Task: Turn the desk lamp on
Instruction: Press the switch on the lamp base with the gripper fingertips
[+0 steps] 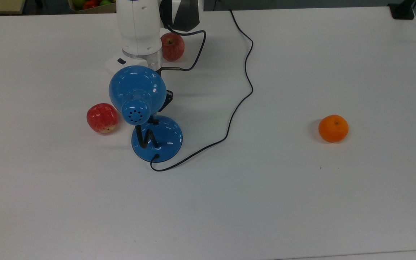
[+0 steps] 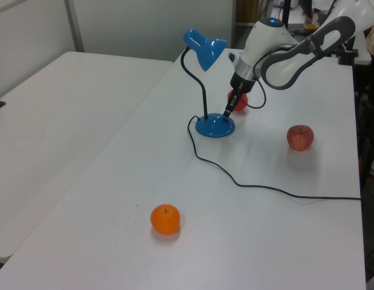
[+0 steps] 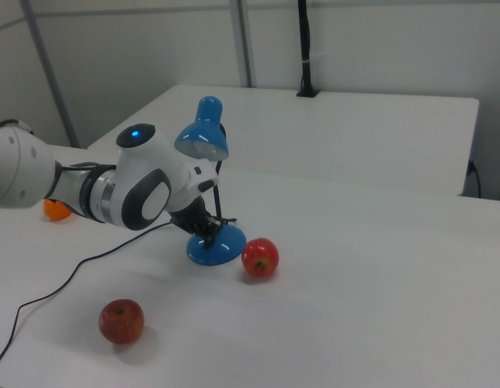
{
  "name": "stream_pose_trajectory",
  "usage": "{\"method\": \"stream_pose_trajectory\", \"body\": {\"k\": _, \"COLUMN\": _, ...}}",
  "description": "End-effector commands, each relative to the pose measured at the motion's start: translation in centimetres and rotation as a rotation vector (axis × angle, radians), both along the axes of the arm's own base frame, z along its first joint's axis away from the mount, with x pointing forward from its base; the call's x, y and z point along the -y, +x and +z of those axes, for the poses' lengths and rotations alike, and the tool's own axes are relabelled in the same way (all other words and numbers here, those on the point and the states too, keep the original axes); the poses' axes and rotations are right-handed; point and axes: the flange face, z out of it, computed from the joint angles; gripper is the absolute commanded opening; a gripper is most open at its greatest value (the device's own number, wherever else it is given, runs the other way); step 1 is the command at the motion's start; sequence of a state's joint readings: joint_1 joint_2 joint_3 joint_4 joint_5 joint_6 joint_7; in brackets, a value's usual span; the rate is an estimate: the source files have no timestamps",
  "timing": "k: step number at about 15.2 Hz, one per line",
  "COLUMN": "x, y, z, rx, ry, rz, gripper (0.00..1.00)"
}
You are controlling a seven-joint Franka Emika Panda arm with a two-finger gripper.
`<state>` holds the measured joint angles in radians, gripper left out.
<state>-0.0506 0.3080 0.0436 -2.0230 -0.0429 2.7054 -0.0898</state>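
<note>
I work at a broad white table (image 1: 302, 202) whose matte top takes soft, even light and faint shadows. In the left view a second white table (image 2: 48, 121) stands just beside mine, a narrow gap between them; in the right view another white table (image 3: 355, 129) lies beyond — a black pole (image 3: 304, 48) rises from its far edge. Pale grey walls (image 3: 379, 40) close the room, crossed by slim metal uprights (image 2: 74, 24). At the top view's upper edge sits a box of fruit (image 1: 90, 4), and a black clamp (image 1: 402, 10) grips the table's corner.
</note>
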Motion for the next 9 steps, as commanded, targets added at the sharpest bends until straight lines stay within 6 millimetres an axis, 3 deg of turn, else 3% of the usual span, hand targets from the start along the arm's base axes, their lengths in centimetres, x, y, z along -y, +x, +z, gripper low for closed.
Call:
{"method": "stream_pose_trajectory", "body": {"k": 1, "x": -0.48, "y": 0.48, "z": -0.43, "rx": 0.024, "ry": 0.016, "rz": -0.01, "gripper": 0.0}}
{"method": "stream_pose_trajectory", "body": {"k": 9, "x": -0.95, "y": 0.86, "z": -0.19, "rx": 0.032, "ry": 0.018, "rz": -0.002, "gripper": 0.0}}
